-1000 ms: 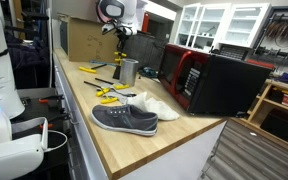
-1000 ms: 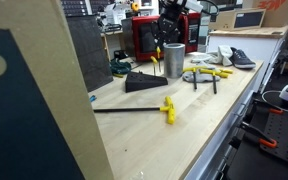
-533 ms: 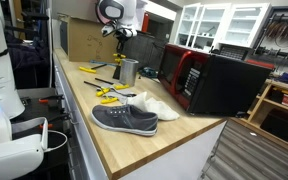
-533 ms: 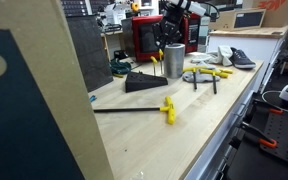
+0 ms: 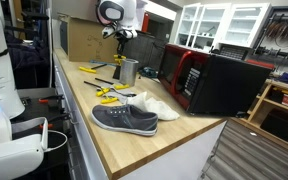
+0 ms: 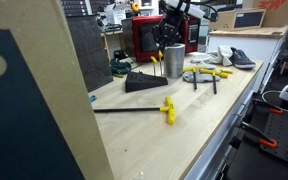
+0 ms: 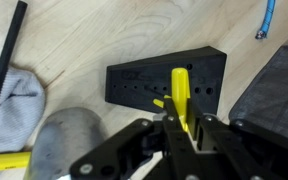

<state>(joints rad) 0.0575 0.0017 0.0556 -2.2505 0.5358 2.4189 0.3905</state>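
**A:** What do we see from the wrist camera?

**B:** We look down past the fingers point(image 7: 208, 130), which are pinching a yellow tool point(image 7: 180, 95) between them. The tool stands roughly upright in the grip. Its yellow handle lies crosswise, and its thin shaft points away from us, toward the wooden desk point(image 7: 94, 30).

**A:** And what lies under it?

**B:** We see a black block point(image 7: 134, 85) with a row of small holes in its top face. The yellow tool hangs over that block, and we cannot tell whether its tip touches it. Just beside the block, toward the lower left of this view, is the rounded rim of a metal cup point(image 7: 69, 140). A gray cloth point(image 7: 14, 95) lies to the left of the cup. A blue cable point(image 7: 268, 20) crosses the top right corner.

**A:** Where does all this sit in the room?

**B:** In an exterior view, we see the robot arm point(image 5: 112, 12) reaching down over the far part of the long desk, with the metal cup close below it. A gray shoe point(image 5: 124, 119) sits nearer the camera on the same desk, well apart from the fingers. A dark microwave point(image 5: 219, 85) stands along the desk's back side. In an exterior view, the black block rests just beside the cup. A long tool with a yellow handle point(image 6: 167, 108) lies flat on the desk, apart from the block.
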